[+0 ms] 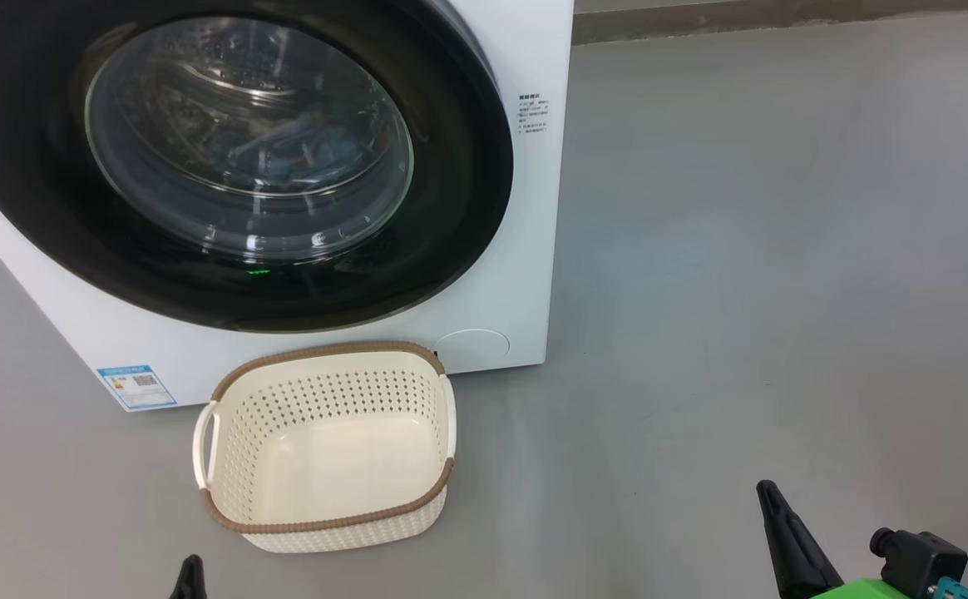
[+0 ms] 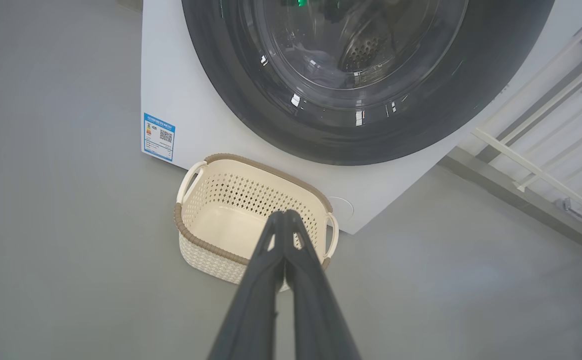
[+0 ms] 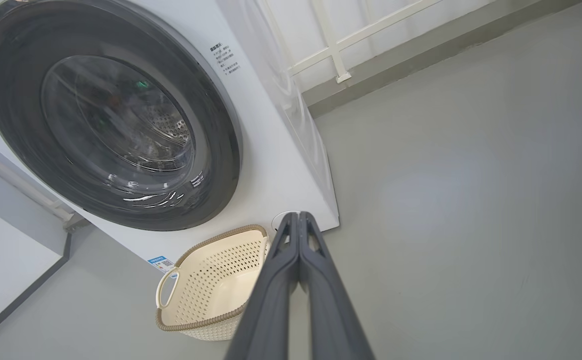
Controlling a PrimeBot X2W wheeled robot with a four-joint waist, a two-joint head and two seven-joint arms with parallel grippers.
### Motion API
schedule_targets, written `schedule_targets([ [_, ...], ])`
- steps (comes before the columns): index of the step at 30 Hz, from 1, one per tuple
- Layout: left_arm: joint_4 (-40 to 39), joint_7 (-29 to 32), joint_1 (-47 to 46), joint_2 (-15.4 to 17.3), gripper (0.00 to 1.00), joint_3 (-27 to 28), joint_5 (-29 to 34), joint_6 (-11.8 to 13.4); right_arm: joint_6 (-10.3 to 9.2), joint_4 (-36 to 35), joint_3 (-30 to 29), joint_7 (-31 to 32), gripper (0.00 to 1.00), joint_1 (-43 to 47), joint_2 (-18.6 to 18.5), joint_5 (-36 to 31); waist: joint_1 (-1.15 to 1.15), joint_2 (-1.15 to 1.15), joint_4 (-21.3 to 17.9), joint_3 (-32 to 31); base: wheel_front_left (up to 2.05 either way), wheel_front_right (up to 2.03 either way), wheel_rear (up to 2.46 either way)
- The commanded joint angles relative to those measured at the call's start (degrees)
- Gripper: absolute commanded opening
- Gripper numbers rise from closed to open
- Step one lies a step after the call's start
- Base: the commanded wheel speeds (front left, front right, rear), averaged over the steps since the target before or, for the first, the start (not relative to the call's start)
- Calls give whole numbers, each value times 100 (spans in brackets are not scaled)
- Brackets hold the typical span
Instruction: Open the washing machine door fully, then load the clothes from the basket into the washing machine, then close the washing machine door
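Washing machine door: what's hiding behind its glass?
Through the shut washing machine door you can see the steel drum and light blue clothes. Reflections blur them, and the door's black ring covers the drum's edge.

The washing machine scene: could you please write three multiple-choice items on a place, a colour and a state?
1. Where does the basket stand? A) on the floor before the washing machine B) on top of it C) inside it
2. What colour is the basket's rim? A) blue B) brown C) black
3. How is the washing machine door? A) wide open B) shut C) half open
Answers: 1 A, it sits on the floor at the machine's front; 2 B, a brown band; 3 B, flush with the front.
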Motion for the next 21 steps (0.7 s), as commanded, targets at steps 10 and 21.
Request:
schedule_targets([
  [10,-75,200,-352,92,0,124,-724,-65,-10,-131,-56,166,0,-291,-77,790,0,0,19,0,0,0,0],
  [21,-43,384,-471,107,0,170,-1397,-89,-13,-129,-103,338,0,-356,-92,1518,0,0,39,1,0,0,0],
])
